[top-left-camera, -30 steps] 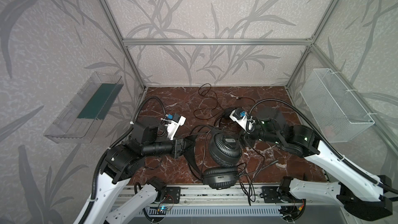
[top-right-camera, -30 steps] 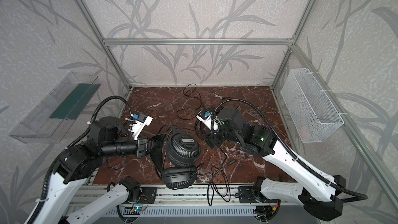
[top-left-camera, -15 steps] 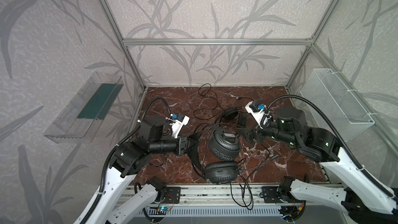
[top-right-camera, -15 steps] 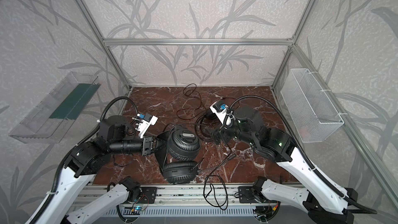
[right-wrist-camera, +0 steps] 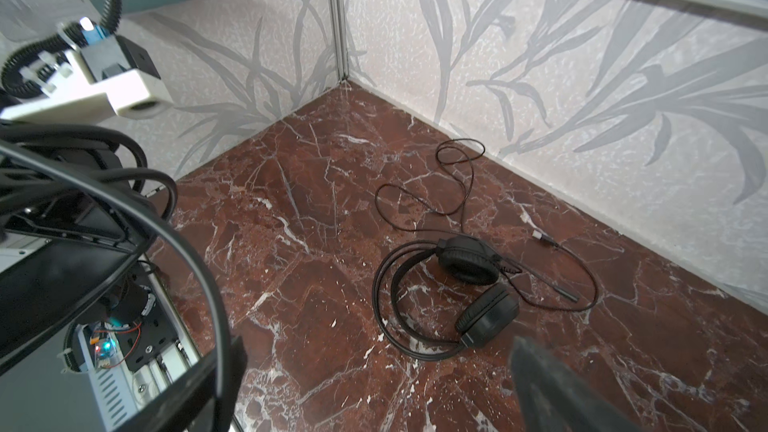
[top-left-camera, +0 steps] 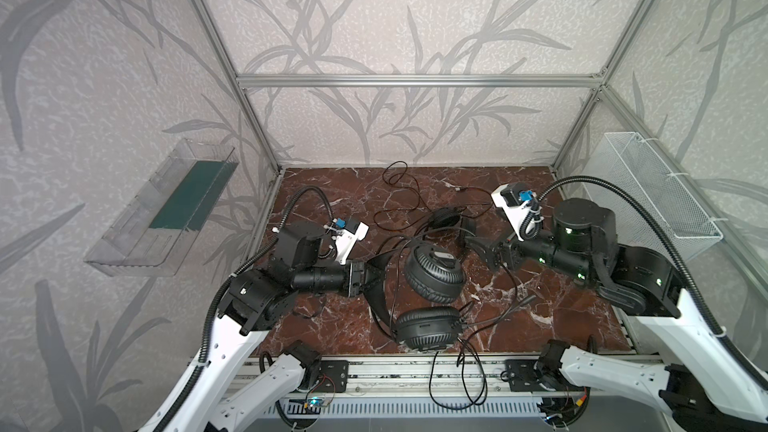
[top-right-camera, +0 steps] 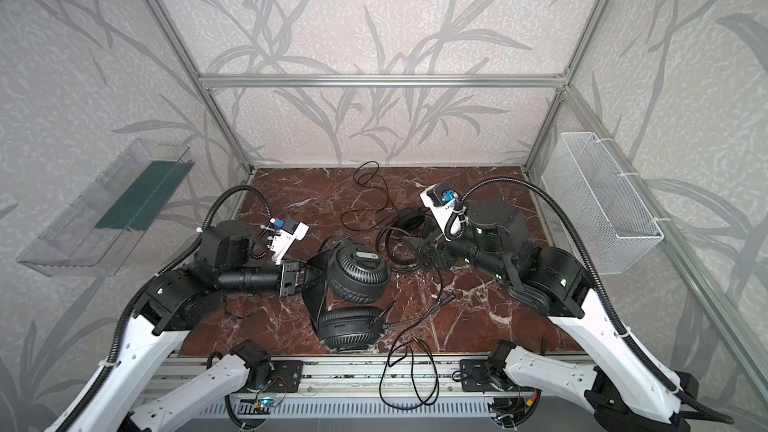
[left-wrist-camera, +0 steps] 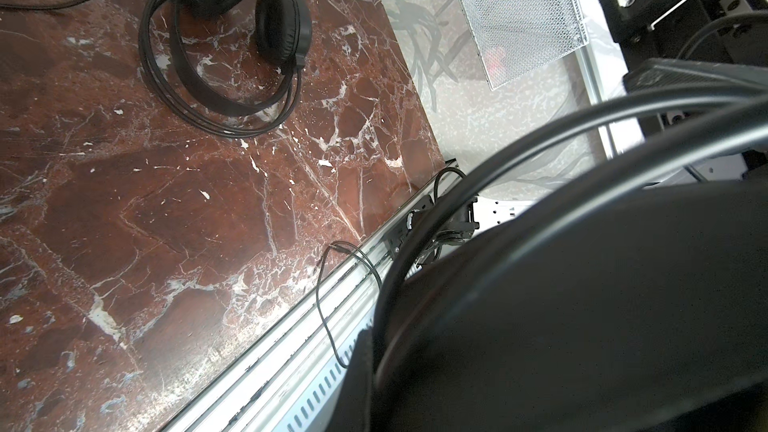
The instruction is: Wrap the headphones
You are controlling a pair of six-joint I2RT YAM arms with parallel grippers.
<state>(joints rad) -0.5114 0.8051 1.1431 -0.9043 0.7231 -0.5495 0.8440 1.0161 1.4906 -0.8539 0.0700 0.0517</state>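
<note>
Marble tabletop (top-right-camera: 311, 193), far headphones (top-right-camera: 409, 220) partly hidden behind right gripper (top-right-camera: 417, 251)

No legible text — only a blurred white mark (top-right-camera: 362, 258) on one earcup (top-right-camera: 353, 280)

In the left wrist view the near headset (left-wrist-camera: 582, 305) shows only as a blurred black mass, cut off by the picture's edges. In both top views the left claw (top-left-camera: 374, 280) merges with that headset's black headband, so its closed tips cannot be picked out. The right claw (top-left-camera: 482, 249) covers part of the far headset (top-left-camera: 446, 218). In the right wrist view one claw finger (right-wrist-camera: 552, 388) is blurred and cut off. Which headset each of the tangled cables (top-left-camera: 524, 300) belongs to cannot be told. A reddish thing (left-wrist-camera: 496, 64) behind the basket's mesh (left-wrist-camera: 519, 2) is too blurred to name.
</note>
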